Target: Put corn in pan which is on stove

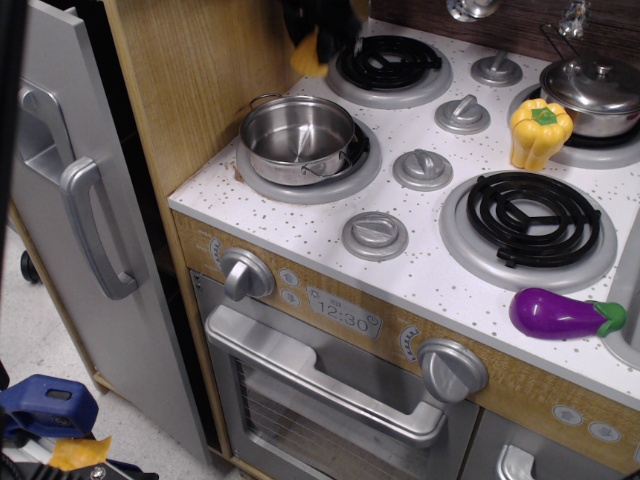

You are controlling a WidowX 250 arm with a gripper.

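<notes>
The corn [307, 55] is seen as a blurred yellow-orange patch at the upper left of the stove [420, 260], lifted off the white speckled top and held against the dark gripper [318, 35], which is cut off by the top edge of the picture. The jaws appear closed on the corn, though their exact stance is lost in the blur. The corn is placed just left of the rear left coil burner [390, 62] and behind the pan [298, 138], well apart from its rim.

The pan is set on the front left burner ring, close to the wooden side wall [190, 80]; its steel interior is bare, and a thin wire loop handle is shown at the front right rim.

Silver knobs [422, 168] are ranged down the middle of the stovetop. To the right, a yellow bell pepper [540, 132] is stood upright just beside a lidded steel pot [592, 92] on the rear right burner. The front right coil burner [528, 218] is left uncovered, and a purple eggplant [562, 314] is laid near the front right edge. Below, the oven door [330, 390] with its grey handle is seen, and a grey refrigerator door [80, 230] stands at the left.
</notes>
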